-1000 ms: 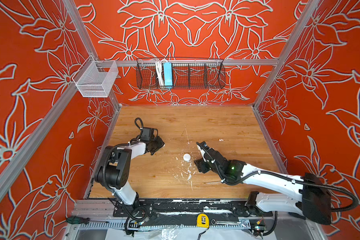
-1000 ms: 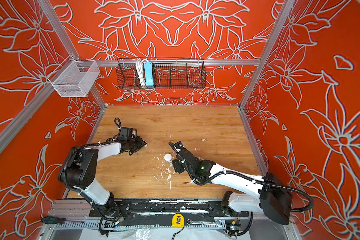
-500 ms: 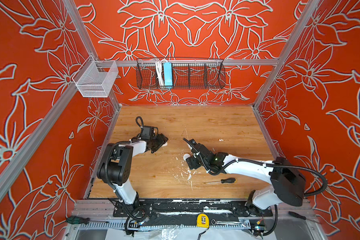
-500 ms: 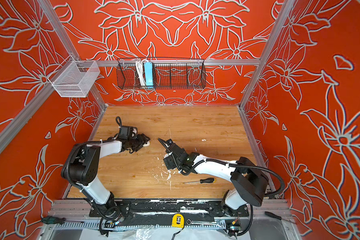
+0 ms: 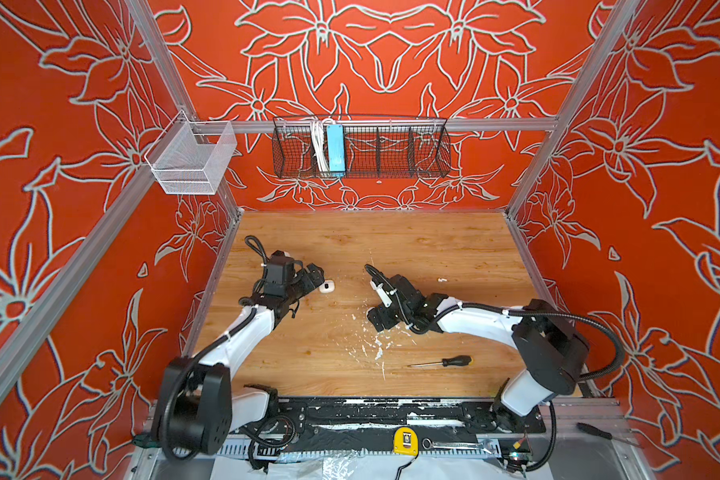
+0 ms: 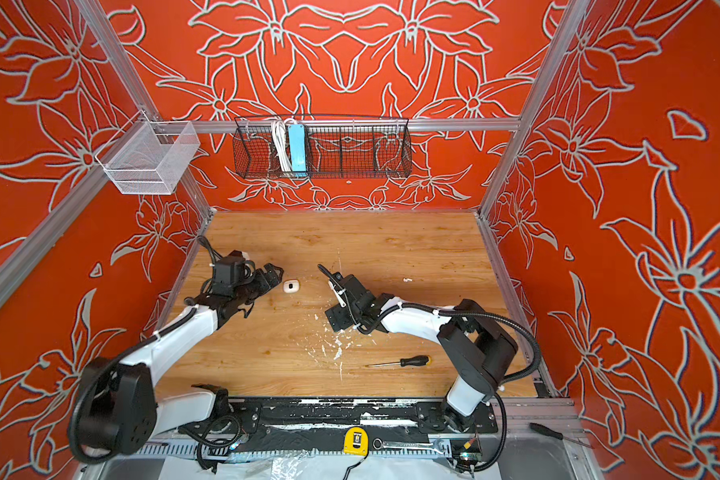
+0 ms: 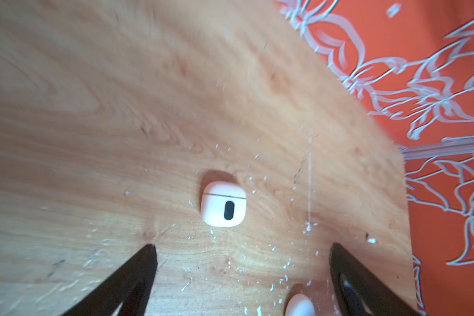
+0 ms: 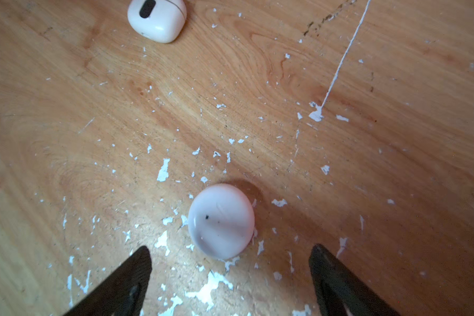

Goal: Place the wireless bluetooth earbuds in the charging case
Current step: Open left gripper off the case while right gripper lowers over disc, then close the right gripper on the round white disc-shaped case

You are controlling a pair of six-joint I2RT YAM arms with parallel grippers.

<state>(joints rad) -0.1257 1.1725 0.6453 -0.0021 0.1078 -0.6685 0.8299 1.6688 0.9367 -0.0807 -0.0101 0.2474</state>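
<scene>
The charging case [image 8: 221, 221], a white rounded-square box with a dark oval, lies shut on the wooden table. My right gripper [image 8: 230, 247] is open around the near edge of a smooth round white puck. In both top views that gripper [image 5: 378, 322] [image 6: 335, 322] covers the puck. My left gripper [image 7: 242, 246] [image 5: 313, 279] is open and holds nothing. A small white rounded piece [image 7: 300, 306] lies by one of its fingers, cut off by the frame; I cannot tell whether it is an earbud. A tiny white piece [image 5: 441, 279] [image 6: 407, 280] lies right of centre, too small to tell. No earbuds show plainly.
The charging case lies just ahead of the left gripper. A screwdriver [image 5: 441, 362] lies near the front right. White paint flecks [image 5: 371, 347] dot the table. Red walls enclose three sides.
The left gripper has opened, and the white box now shows in front of it. The right gripper has swung left over the round puck and opened wider, uncovering the screwdriver.
</scene>
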